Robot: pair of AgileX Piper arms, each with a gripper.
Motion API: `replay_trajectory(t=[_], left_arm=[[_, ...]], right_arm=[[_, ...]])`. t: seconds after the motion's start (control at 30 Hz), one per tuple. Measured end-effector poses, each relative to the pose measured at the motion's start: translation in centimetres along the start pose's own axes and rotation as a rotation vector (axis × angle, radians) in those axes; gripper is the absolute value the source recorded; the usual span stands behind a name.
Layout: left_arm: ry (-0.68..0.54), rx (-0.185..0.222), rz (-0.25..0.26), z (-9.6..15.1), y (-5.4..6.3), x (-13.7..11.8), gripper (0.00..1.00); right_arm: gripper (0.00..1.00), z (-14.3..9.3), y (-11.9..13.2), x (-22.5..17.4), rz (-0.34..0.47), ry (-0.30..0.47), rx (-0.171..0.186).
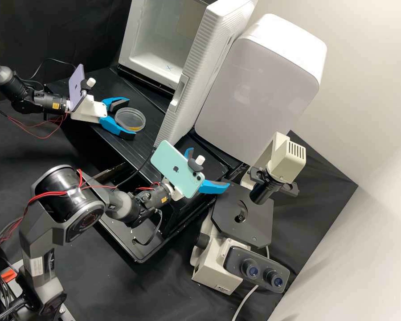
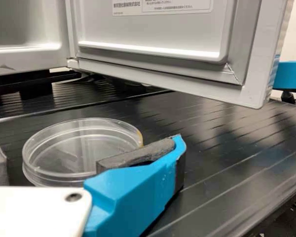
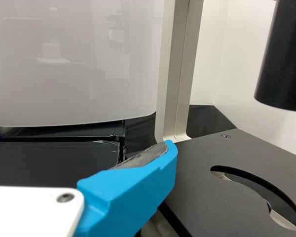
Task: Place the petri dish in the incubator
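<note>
Black ribbed laboratory surface (image 1: pixel 133 149) carries a boxy white incubator (image 1: pixel 153 40), its thick white door (image 1: pixel 258 84) swung wide open beside the chamber. A clear, round plastic petri dish (image 1: pixel 136 117) (image 2: pixel 81 148) lies flat on the surface just in front of the open chamber and outside it.

The left pincer (image 1: pixel 128 117), white with two bright blue fingers (image 2: pixel 138 190), sits low over the surface. It is released, with one finger on either side of the dish. In the left wrist view one dark pad lies close against the dish's rim, while a sliver of gap shows at the other. The dish rests on the surface, unlifted.

The right pincer (image 1: pixel 208 171) hangs nearer the camera, well apart from the dish. It is beside the door's lower corner and next to a white microscope (image 1: pixel 214 263) with a flat black stage (image 3: pixel 212 158). Its fingers are spread and grasp nothing, and one blue finger (image 3: pixel 138 182) points toward the stage's edge.
</note>
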Motion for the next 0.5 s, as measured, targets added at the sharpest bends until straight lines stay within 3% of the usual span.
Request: replay_trajectory(t=[0.5], left_arm=[[0.004,-0.005,-0.002,0.06,-0.04,0.02,0.0]], right_arm=[[1.0,0.0,0.0,0.0,0.0,0.0,0.0]])
